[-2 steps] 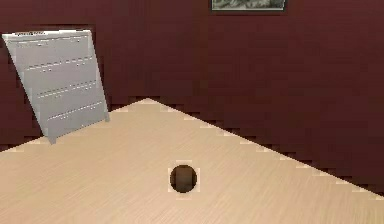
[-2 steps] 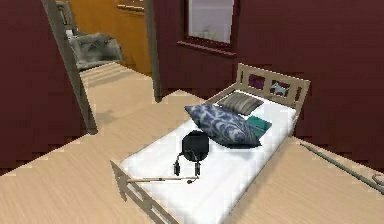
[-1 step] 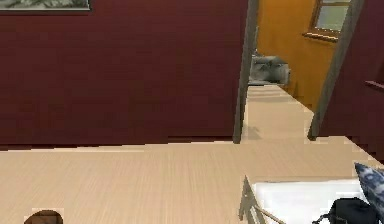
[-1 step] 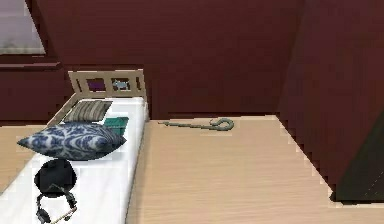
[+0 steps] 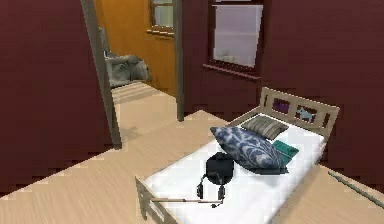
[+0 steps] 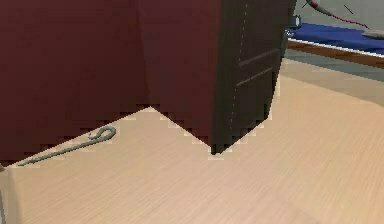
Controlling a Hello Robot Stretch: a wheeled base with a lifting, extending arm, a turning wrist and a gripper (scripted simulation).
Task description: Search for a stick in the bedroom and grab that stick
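Note:
A white bed (image 5: 290, 170) with a pale wooden frame stands at the forward view's right. On it lie a blue patterned pillow (image 5: 250, 148), a grey striped pillow (image 5: 265, 126) and a black rounded thing (image 5: 215, 178). A thin pale rod (image 5: 185, 199) lies near the bed's foot. Another thin pale rod (image 5: 352, 184) lies on the floor beside the bed at the forward view's right edge. In the arm side view a long grey stick with a hooked end (image 6: 70, 147) lies on the wooden floor against the dark red wall.
An open doorway (image 5: 140, 60) leads to an orange-walled room holding a grey lump (image 5: 126, 68). A window (image 5: 238, 35) sits above the bed's head. A tall dark open door juts from the wall. A blue-topped surface (image 6: 340, 38) lies far right.

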